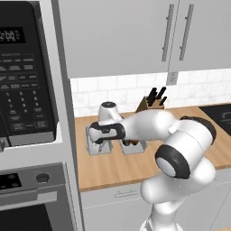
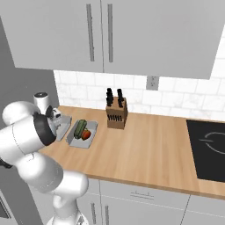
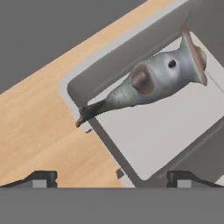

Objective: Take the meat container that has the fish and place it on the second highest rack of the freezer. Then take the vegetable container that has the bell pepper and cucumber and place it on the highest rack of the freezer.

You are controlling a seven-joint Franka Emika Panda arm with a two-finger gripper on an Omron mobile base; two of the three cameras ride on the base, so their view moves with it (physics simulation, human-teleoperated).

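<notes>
hand view looked straight down on the fish (image 3: 159,81), silvery-grey with a dark tail, lying slantwise in its pale meat container (image 3: 175,131) on the wooden counter (image 3: 39,127). the gripper (image 3: 111,178) hung above the tray's near rim, jaws spread wide and holding nothing, so this looked like the approach of the first step. next it would need to drop and close on a tray wall (the rim looked thin). right base view showed the vegetable container (image 2: 90,139) just beside it, with the cucumber (image 2: 80,128) and bell pepper (image 2: 86,134) inside.
</notes>
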